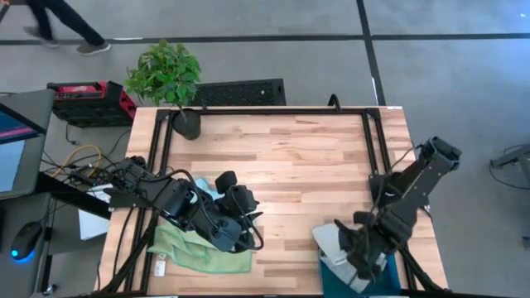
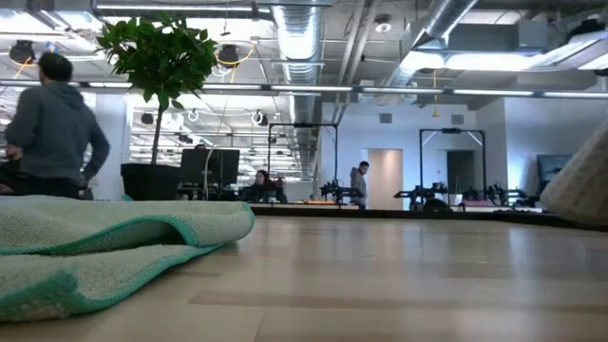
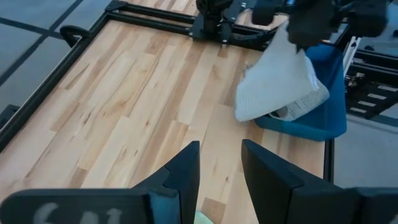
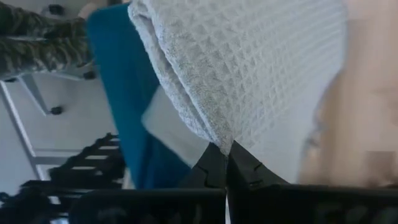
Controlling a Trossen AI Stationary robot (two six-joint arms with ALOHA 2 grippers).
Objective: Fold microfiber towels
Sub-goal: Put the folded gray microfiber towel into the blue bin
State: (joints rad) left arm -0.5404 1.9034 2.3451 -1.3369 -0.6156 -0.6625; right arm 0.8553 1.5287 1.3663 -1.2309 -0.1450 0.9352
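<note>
A pale green towel (image 1: 203, 250) lies rumpled at the table's near left and fills the left of the low view (image 2: 95, 249). A corner of light blue cloth (image 1: 209, 189) shows beside my left arm. My left gripper (image 3: 220, 169) hovers open above the green towel with nothing between its fingers. My right gripper (image 4: 227, 160) is shut on a folded light grey waffle towel (image 3: 277, 84) at the near right, over the dark teal bin (image 3: 323, 115). That towel also shows in the high view (image 1: 331, 242) and at the low view's right edge (image 2: 581, 180). My right gripper pinches the grey towel's upper folded edge (image 4: 219, 134) between its two fingertips, which point down from above. The towel is folded in several layers and hangs below the fingers. Its lower end (image 3: 292, 107) reaches the bin's rim; whether it rests there I cannot tell.
A potted plant (image 1: 166, 79) stands at the table's far left corner. Black frame rails (image 1: 265, 110) run around the table. Bare wood (image 1: 281, 165) lies between the arms. People stand in the room beyond (image 2: 47, 123).
</note>
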